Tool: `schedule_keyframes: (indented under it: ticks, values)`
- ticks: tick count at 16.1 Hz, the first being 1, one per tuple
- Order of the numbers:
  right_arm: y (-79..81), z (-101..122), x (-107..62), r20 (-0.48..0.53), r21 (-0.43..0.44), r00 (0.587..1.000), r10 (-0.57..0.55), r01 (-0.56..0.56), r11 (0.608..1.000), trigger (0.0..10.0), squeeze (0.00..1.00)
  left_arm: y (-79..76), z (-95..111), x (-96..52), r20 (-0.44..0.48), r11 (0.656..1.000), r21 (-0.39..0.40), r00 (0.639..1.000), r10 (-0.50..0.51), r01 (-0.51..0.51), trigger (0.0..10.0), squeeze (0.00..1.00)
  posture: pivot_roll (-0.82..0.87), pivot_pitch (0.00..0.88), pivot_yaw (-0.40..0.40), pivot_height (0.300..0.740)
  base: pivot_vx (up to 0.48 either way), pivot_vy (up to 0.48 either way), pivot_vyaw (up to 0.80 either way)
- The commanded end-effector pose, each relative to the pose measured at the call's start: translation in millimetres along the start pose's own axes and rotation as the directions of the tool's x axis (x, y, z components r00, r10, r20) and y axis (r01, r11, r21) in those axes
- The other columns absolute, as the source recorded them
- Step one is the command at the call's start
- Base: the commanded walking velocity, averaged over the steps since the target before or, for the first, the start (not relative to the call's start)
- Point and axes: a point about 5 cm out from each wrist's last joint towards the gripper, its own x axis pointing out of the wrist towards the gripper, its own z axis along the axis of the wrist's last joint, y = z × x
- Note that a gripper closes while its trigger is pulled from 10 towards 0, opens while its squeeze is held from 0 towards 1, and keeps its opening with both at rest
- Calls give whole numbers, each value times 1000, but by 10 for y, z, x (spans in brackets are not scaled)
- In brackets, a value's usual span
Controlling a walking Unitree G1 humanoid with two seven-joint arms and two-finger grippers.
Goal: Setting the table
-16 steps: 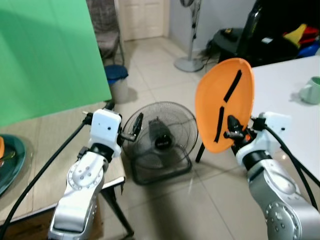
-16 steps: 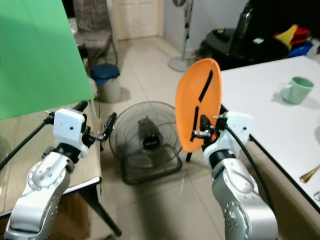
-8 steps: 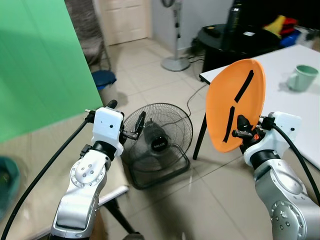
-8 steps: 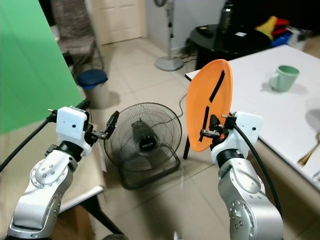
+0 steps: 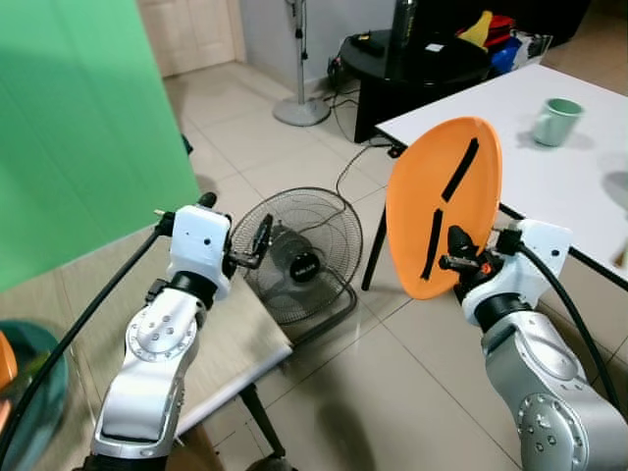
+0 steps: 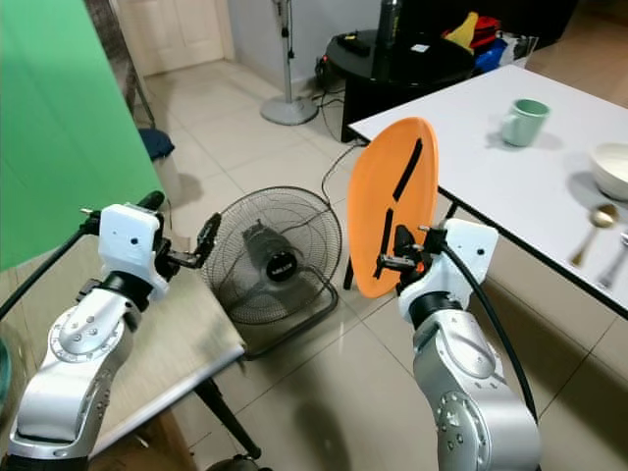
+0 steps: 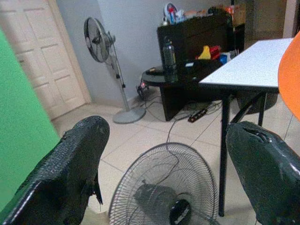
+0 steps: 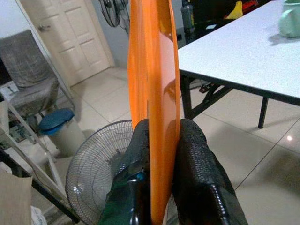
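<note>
Right gripper [image 8: 161, 140] is clamped on the lower rim of the orange plate [image 5: 446, 216], one black finger on each face, and the plate stands up on edge, almost vertical, held out in the air over the tiled floor [image 5: 392, 373] just short of the white table [image 6: 510, 177]. Left gripper [image 7: 173, 164] hangs out front with its fingers spread wide and nothing between them, pointing toward the floor fan [image 5: 299, 255]. The job from here, as I read it, is carrying the plate over the table edge and tipping it flat before letting go; held on edge like this it would land on its rim and roll or clatter, so the wrist needs to turn the face down-level first, and low over the top. There is open white surface on the near corner, and the green mug [image 6: 522, 122] sits well back. The bowl [image 6: 613, 169] and spoon [image 6: 592, 221] sit further along on the right, so the near stretch looks the freest spot. Watch the table's black edge and leg [image 5: 376, 260] right beside the plate, the fan and its cord on the floor between the arms, and the tan table [image 6: 147, 343] under the left arm.
</note>
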Motion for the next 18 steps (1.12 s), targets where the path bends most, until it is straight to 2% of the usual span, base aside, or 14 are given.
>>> schedule_keyframes:
  ticks: [1, 7, 12, 18]
  values:
    - [-6, 112, -23, 52, -6, 999, -7, 7, 1000, 10000, 0, -29, -9, 10, -11, 1000, -2, 1000, -8, 8, 10000, 0, 38, 0, 36, 740, 0, 0, 0]
    - [-4, 100, -15, 52, 9, 998, -21, 20, 1000, 10000, 0, -49, 8, 22, -3, 999, -24, 999, -49, 49, 10000, 0, 37, 0, 47, 740, 0, 0, 0]
    - [-15, 110, 2, 53, 3, 998, -29, 29, 1000, 10000, 0, -57, 8, 29, -5, 998, -29, 998, -57, 57, 10000, 0, 38, 0, 48, 740, 266, 0, -750]
    - [0, 114, 7, 54, 1, 998, -11, 11, 1000, 10000, 0, -55, 0, 22, -11, 997, -33, 998, -66, 65, 10000, 0, 35, 0, 50, 740, 273, 0, 0]
